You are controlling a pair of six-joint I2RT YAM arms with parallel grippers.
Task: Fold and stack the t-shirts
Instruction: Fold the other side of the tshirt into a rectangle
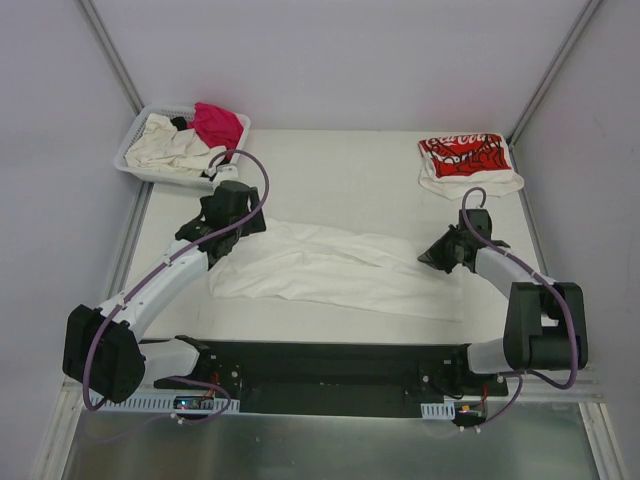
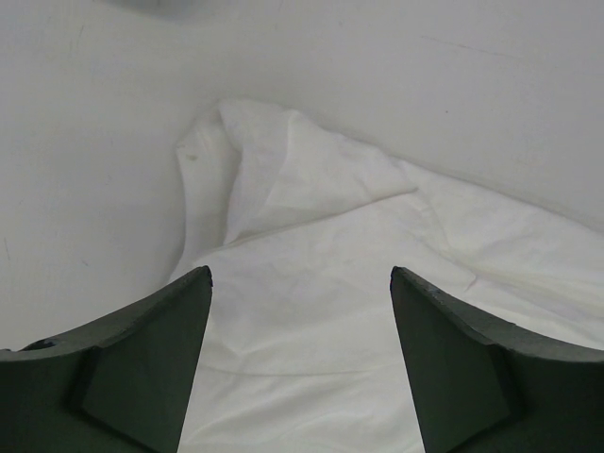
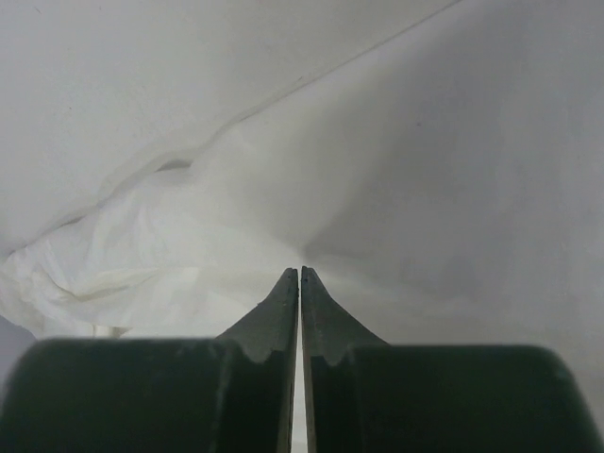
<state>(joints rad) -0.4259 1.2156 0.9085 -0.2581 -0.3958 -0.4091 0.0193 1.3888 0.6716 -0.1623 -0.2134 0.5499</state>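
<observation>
A large plain white t-shirt (image 1: pixel 330 265) lies stretched and rumpled across the middle of the table. My left gripper (image 1: pixel 243 222) hovers over its left end. In the left wrist view the gripper (image 2: pixel 300 278) is open, with the white cloth (image 2: pixel 311 311) beneath it and nothing between the fingers. My right gripper (image 1: pixel 428 257) is at the shirt's right end. In the right wrist view it (image 3: pixel 300 272) is shut, and folds of the white cloth (image 3: pixel 189 236) run into its tips. A folded white shirt with red print (image 1: pixel 465 160) lies at the back right.
A white slotted basket (image 1: pixel 133 148) stands at the back left, holding a cream shirt (image 1: pixel 170 145), a magenta one (image 1: pixel 218 122) and a bit of black cloth. Grey walls close in the table on the left, back and right.
</observation>
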